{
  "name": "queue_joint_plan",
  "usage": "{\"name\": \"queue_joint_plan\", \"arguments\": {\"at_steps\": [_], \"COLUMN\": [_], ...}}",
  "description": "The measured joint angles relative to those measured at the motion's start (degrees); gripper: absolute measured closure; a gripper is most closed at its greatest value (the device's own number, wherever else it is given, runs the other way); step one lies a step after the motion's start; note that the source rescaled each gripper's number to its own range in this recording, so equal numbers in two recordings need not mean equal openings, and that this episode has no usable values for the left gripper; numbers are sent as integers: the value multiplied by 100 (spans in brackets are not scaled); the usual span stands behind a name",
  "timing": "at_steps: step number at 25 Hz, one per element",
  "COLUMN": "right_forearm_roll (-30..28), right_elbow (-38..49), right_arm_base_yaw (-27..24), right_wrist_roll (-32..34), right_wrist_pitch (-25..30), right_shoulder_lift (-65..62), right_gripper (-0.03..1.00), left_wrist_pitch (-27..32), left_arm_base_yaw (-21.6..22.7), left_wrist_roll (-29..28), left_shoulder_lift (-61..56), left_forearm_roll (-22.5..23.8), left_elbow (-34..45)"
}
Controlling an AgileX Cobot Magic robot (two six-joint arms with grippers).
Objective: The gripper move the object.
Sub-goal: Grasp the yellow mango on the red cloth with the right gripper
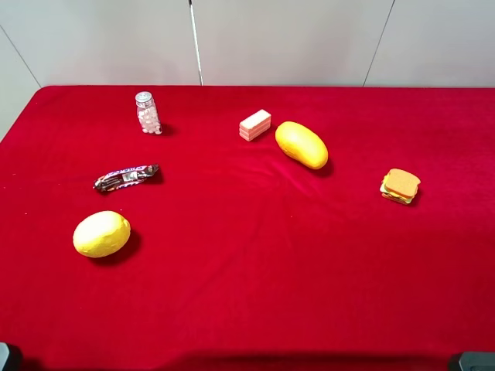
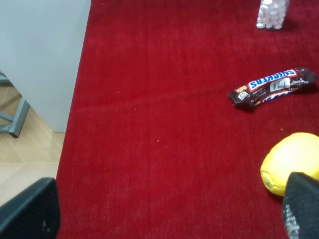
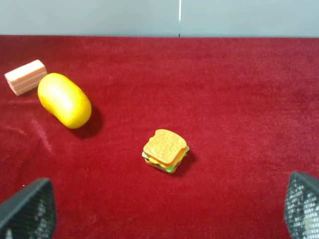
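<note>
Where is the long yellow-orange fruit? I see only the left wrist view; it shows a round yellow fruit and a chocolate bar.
Observer: The mango lies far back on the red table, right of the middle, untouched.
Operator: What is next to it?
Observer: A pink layered block, just left of it in the high view.
Operator: And the right side?
Observer: The right end effector is open, short of a toy sandwich.

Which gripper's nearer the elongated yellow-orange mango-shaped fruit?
Right. The right gripper sits at the near right corner, yellow-orange mango-shaped fruit ahead of it; the left gripper at the near left corner, farther off.
</note>
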Motion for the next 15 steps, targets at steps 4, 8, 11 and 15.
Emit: {"name": "queue_joint_plan", "arguments": {"at_steps": [4, 8, 11, 15], "right_forearm_roll": [0, 0, 0, 7], "right_elbow": [0, 0, 0, 0], "right_arm_base_yaw": [0, 0, 0, 0], "right_wrist_roll": [0, 0, 0, 0], "right_wrist_pitch": [0, 0, 0, 0], "right_shoulder_lift": [0, 0, 0, 0], "right_gripper": [-3, -3, -3, -3], "left_wrist_pitch": [0, 0, 0, 0], "left_arm_base_yaw": [0, 0, 0, 0], "left_wrist_roll": [0, 0, 0, 0], "left_shoulder_lift": [0, 0, 0, 0], "left_forearm_roll": [0, 0, 0, 0], "left_elbow": [0, 0, 0, 0]}}
